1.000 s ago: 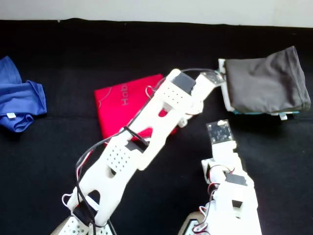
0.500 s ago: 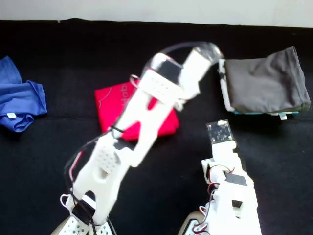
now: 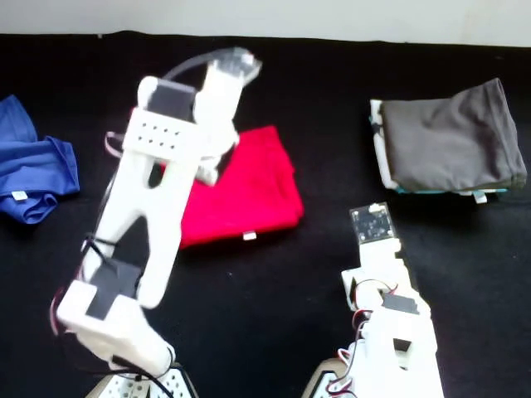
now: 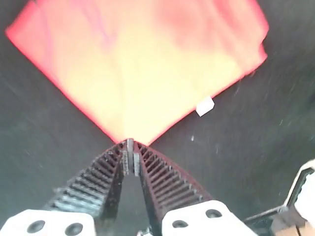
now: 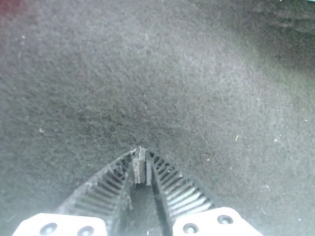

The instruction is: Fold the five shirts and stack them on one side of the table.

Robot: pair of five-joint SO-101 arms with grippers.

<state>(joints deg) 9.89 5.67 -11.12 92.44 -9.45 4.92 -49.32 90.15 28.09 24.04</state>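
A folded red shirt (image 3: 253, 186) lies flat in the middle of the black table, a small white tag (image 3: 249, 236) at its near edge. My left arm (image 3: 153, 199) stretches over the shirt's left part. In the left wrist view my left gripper (image 4: 130, 150) is shut, and its tips line up with one corner of the red shirt (image 4: 142, 64); I cannot tell if they touch it. A grey shirt (image 3: 448, 141) tops a folded stack at the right. A crumpled blue shirt (image 3: 33, 170) lies at the far left. My right gripper (image 5: 140, 164) is shut over bare cloth.
The right arm (image 3: 390, 315) rests at the near right, short of the stack. White and teal edges (image 3: 383, 162) of lower shirts peek out under the grey one. A pale wall (image 3: 265, 16) runs along the table's far edge.
My left arm swung from beside the grey stack leftward across the red shirt, uncovering its right half. The right arm and the shirts stayed put.
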